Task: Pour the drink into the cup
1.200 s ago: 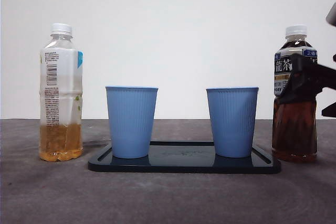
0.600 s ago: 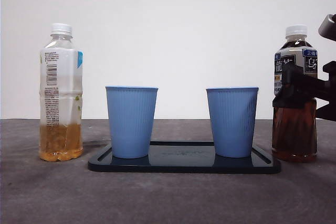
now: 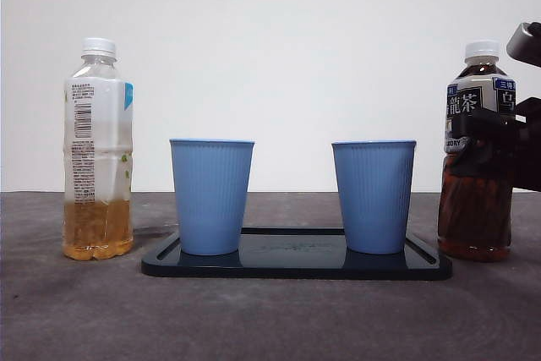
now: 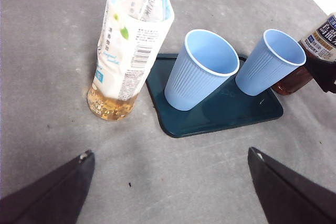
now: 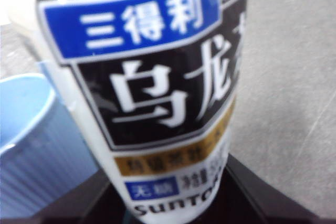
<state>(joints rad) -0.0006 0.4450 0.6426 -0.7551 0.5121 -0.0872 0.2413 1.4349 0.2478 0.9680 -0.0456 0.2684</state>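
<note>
A flat, dark, glossy tray [image 3: 296, 264] with rounded corners and a low raised rim lies on the grey, slightly mottled table [image 3: 270, 319], and everything else is placed from it. Two matching light-blue cups stand upright on the tray, both finely ribbed down their tapering walls: one cup [image 3: 211, 196] at its left end and the other cup [image 3: 373, 196] at its right end, well apart from each other. Two plastic bottles stand on the table off the tray, each with a white screw cap. The pale bottle [image 3: 98, 150], clear and ridged with a white printed label, stands left of the tray and holds amber liquid only in its lowest part. The dark tea bottle [image 3: 476, 158], with a black, blue and white label and brown drink up to its shoulder, stands upright just right of the tray, near the right-hand cup. The right gripper [image 3: 500, 148] closes its black jaws around this bottle at label height, the label filling its wrist view. The left gripper [image 4: 170, 190] hangs above the table in front of the tray, jaws spread wide and holding nothing
</note>
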